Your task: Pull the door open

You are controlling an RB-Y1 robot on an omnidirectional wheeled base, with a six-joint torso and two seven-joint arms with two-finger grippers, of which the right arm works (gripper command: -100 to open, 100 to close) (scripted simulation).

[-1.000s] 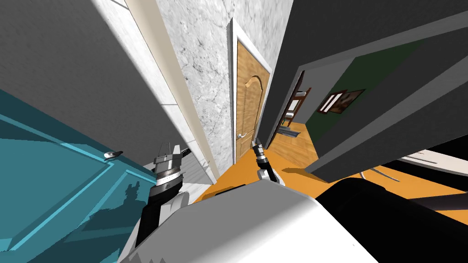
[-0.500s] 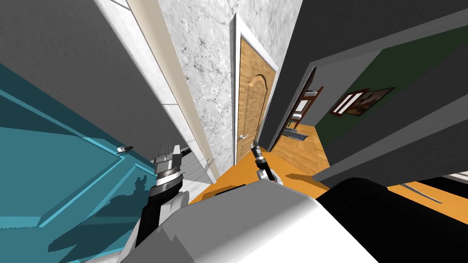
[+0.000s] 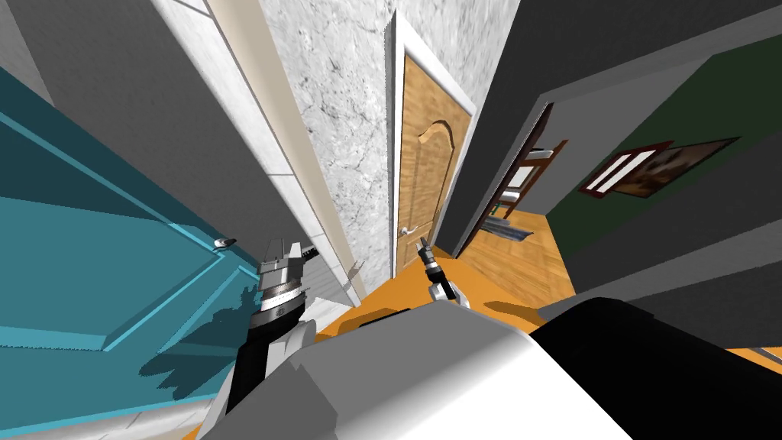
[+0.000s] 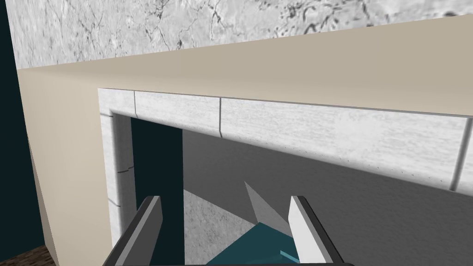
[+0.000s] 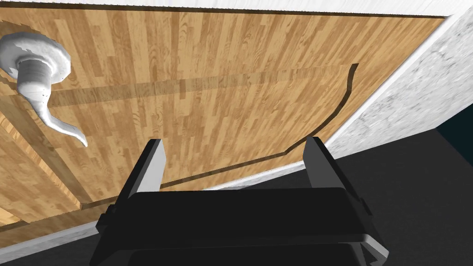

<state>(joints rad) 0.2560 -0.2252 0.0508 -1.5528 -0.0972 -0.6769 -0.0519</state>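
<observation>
Item 1: wooden door (image 3: pixel 421 168), upper centre of head frame, shut in its white trim. Lever handle (image 3: pixel 405 230) at door's lower left edge.
Item 2: my R gripper (image 3: pixel 421 243), centre frame, just below & right of handle. Fingers spread, aimed at door panel, handle apart from it to one side.
Item 3: my L gripper (image 3: pixel 284 246), left of centre, fingers spread, beside teal door (image 3: pixel 92 252), which takes up left of frame.

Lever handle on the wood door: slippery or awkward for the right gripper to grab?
Likely slippery: the lever handle looks smooth and curved, tapering to a tip, so the open right gripper may slide off. Probably rigid, pivoting at its round base.
</observation>
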